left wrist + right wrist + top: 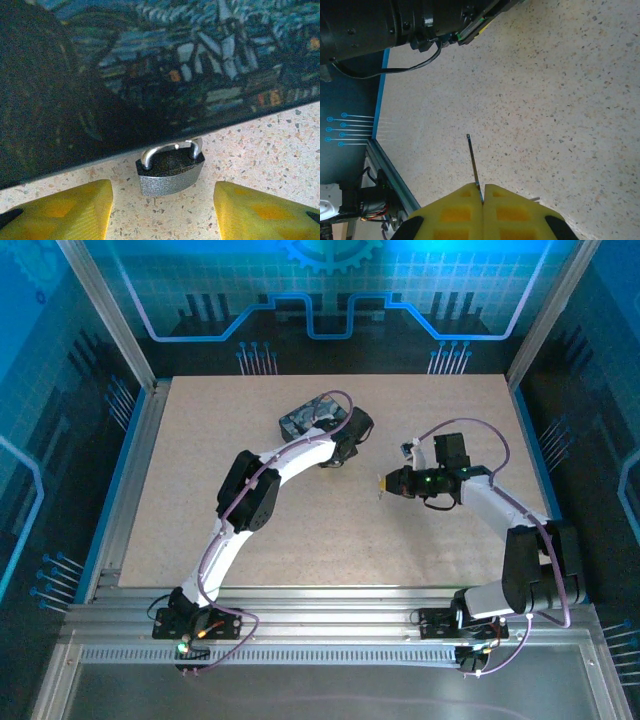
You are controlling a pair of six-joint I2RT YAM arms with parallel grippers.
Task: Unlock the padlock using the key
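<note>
Pointing toward the dark blue tin (150, 75), the left gripper (162, 186) stood with its yellow fingers (75, 210) spread wide, one on each side of the padlock (170, 175) and touching neither it nor the tin. The padlock, grey and rough-skinned, lay on the speckled table (280, 150) with its shackle closed and tucked against the tin's lower edge; whether the shackle passed through anything on the tin could not be told. In the overhead view the tin sat toward the far middle of the table, the left arm's wrist just beside it. Well apart to the right, the right gripper (482, 192) was pressed together on the key (474, 165). Its thin pale blade stuck out beyond the pads above the table, while its head was hidden between them.
</note>
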